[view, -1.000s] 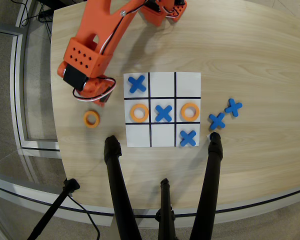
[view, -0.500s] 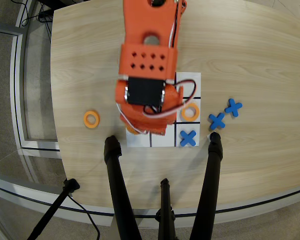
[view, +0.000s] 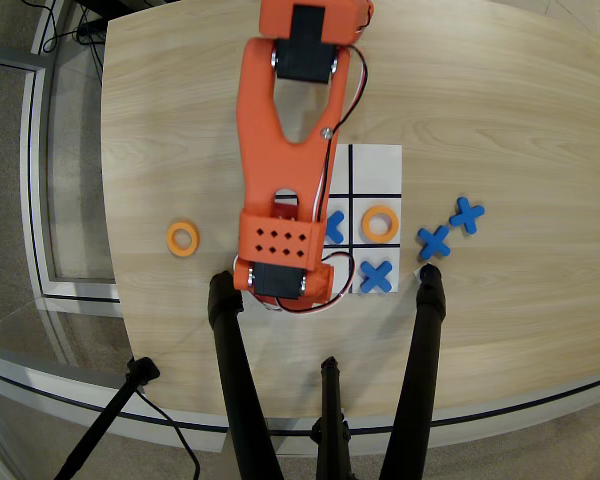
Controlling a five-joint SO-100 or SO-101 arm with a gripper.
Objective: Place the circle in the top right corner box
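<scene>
The jaws are hidden beneath the orange arm [view: 280, 180] at the frame's centre, so their state cannot be told. Just right of it, one circle [view: 380, 223] lies in a grid [view: 376, 165] cell, blue crosses [view: 377, 276] beside it. A spare ring [view: 183, 239] waits on the tabletop [view: 520, 110] at left, seemingly as stock.
</scene>
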